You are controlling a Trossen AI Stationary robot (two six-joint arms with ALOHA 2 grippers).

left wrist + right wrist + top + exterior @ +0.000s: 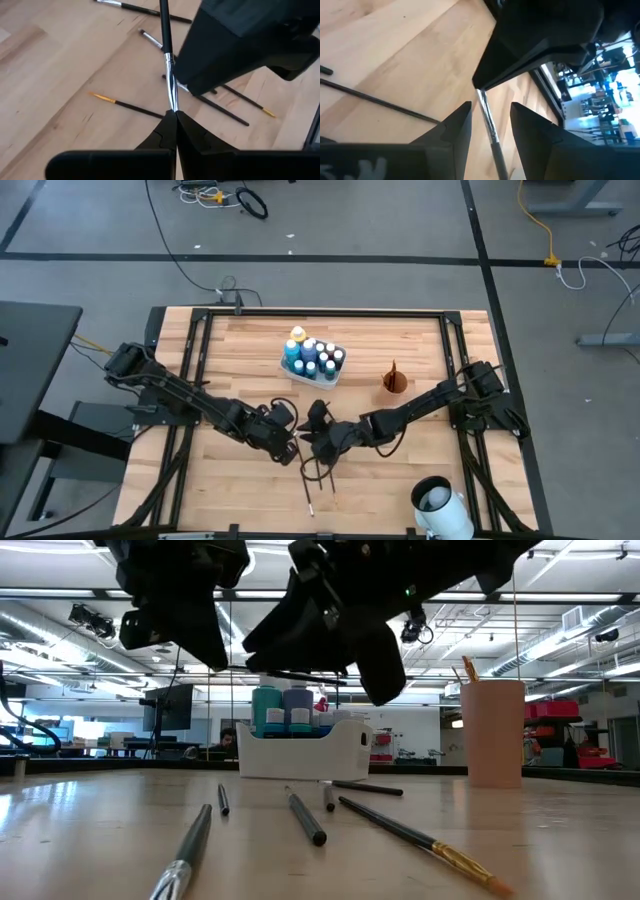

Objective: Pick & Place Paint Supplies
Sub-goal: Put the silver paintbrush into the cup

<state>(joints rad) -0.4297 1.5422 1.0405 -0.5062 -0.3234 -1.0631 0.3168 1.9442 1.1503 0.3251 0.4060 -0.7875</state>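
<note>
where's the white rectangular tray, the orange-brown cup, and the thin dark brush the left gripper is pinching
white rectangular tray (300,755): low view, its front wall
orange-brown cup (493,735): low view, middle of its side
thin dark brush (169,75): left wrist view, its silver ferrule
left gripper (175,116): left wrist view, fingertips shut on the brush

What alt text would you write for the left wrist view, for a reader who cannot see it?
The left gripper is shut on a thin paintbrush by its metal ferrule, above the wooden table. The right gripper's dark body is close beside the brush, and several other brushes lie loose on the wood below.
</note>
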